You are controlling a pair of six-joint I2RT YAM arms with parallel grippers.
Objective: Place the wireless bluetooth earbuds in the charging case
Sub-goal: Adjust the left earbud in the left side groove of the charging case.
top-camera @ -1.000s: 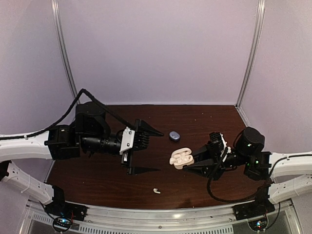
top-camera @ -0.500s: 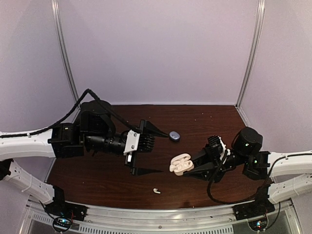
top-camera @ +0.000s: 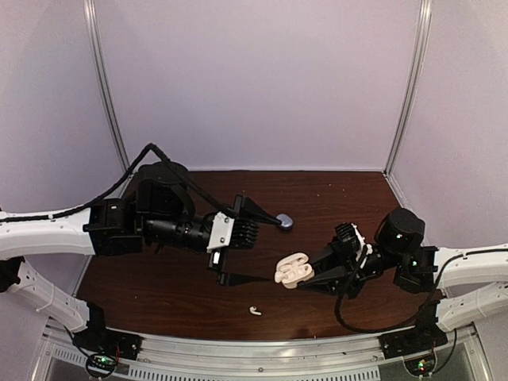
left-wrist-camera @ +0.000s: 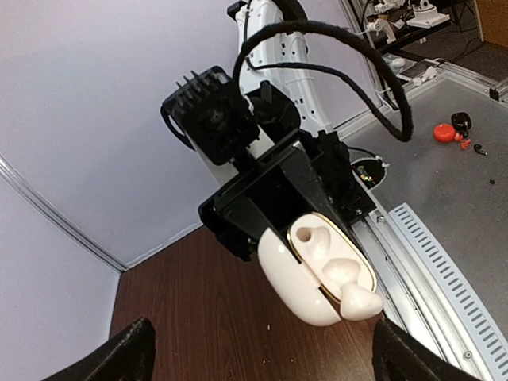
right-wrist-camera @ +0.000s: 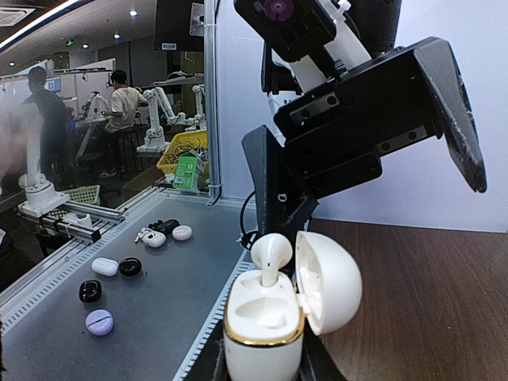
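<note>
White stemmed earbud [right-wrist-camera: 271, 252] juts from white clamshell case [top-camera: 292, 270] clamped in right gripper [top-camera: 309, 275]; splayed, empty left gripper [top-camera: 271, 249] has closed in to seat it.

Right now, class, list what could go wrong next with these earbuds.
The upright earbud stands proud of the open case; tilting could spill it. The open left hand is close and might knock the case. The loose earbud lies near the table's front edge and could get swept off.

Dark wooden table [top-camera: 341, 194], pale lilac walls [top-camera: 254, 79], metal corner posts [top-camera: 408, 87] (two), person in white shirt [right-wrist-camera: 123, 105] beyond
</note>
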